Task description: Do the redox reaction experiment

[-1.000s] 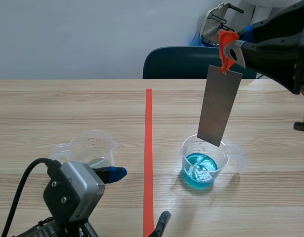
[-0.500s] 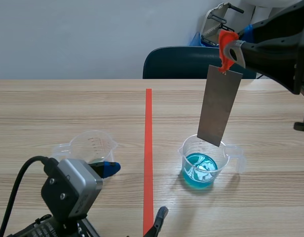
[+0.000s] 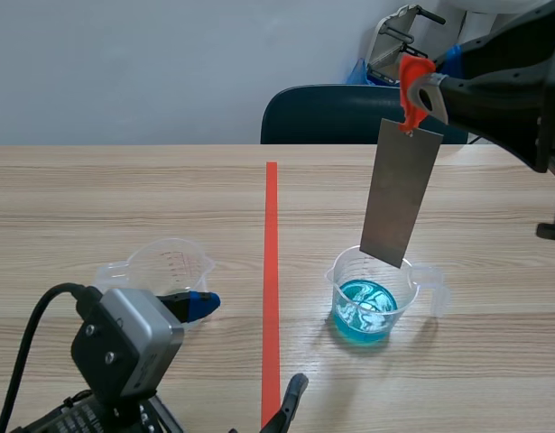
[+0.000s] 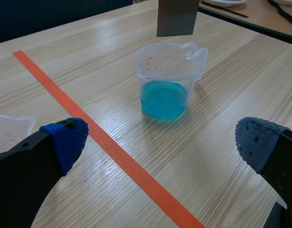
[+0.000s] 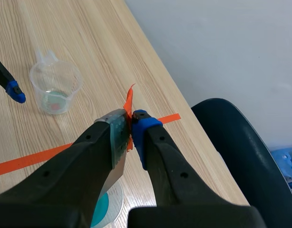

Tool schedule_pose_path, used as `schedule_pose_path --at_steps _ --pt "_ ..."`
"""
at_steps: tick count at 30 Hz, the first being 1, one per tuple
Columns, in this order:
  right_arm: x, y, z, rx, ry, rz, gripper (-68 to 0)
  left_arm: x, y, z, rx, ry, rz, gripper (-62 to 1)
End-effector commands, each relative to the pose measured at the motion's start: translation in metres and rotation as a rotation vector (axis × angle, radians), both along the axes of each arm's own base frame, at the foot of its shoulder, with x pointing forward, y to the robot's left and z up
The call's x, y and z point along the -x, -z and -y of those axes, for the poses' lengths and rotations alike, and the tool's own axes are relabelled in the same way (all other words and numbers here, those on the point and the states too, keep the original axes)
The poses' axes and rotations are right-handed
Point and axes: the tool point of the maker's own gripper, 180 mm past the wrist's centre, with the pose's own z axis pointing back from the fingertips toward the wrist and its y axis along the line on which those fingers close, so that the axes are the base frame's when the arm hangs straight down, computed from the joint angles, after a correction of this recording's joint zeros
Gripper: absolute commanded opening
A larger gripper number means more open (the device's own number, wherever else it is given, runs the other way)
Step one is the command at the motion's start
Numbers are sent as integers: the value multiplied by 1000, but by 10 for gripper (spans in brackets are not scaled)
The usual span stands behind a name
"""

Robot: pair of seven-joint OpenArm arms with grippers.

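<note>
Two hands, right hand [image 5: 130, 126] pinching metal strip [image 3: 401, 194] above beaker [image 3: 372, 293], left hand [image 4: 162, 142] spread wide

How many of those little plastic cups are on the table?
2. The cup of blue liquid stands right of the tape line, below the hanging metal strip; the clear cup stands left of the line.

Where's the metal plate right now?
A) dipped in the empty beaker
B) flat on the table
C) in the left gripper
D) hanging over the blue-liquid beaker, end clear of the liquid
D: the metal plate hangs from the right gripper over the beaker. In the left wrist view, its lower edge is well clear of the blue liquid.
</note>
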Motion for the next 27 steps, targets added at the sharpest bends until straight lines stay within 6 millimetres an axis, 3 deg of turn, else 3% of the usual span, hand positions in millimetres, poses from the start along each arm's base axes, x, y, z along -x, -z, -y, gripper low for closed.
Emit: schedule_pose_path --at_steps 1,27 --pt "0 -11 -3 -12 -15 32 -667 -1 -14 6 45 5 26 14" --pt "1 -10 -3 -10 -22 29 -667 -1 -20 7 68 8 47 14"
